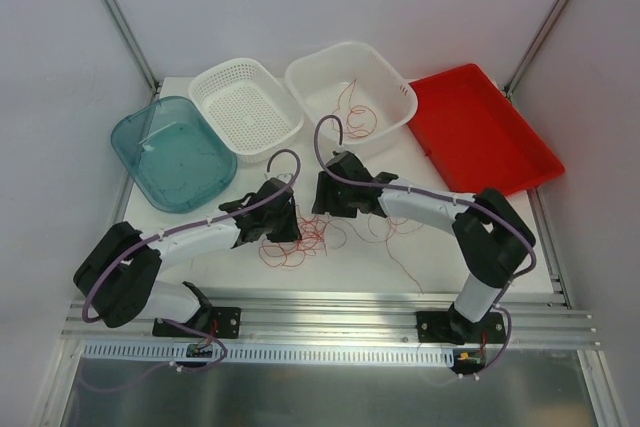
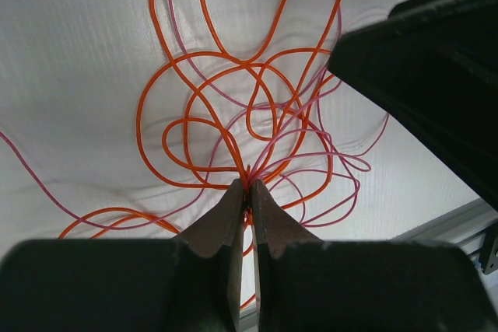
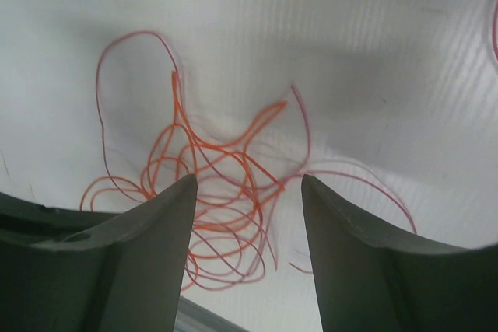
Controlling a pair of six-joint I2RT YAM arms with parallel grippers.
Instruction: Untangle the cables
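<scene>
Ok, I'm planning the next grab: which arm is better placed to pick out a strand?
Right. The right gripper is open above the cables, while the left gripper is shut on a bunch of strands, likely anchoring them.

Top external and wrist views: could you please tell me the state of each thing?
Thin red-orange wire cables, tangled in a heap.
Left gripper, shut on the cables.
Right gripper, open over them.
White solid-walled plastic basket, holding loose strands.
White perforated plastic basket, empty.
Red plastic tray, empty.
</scene>
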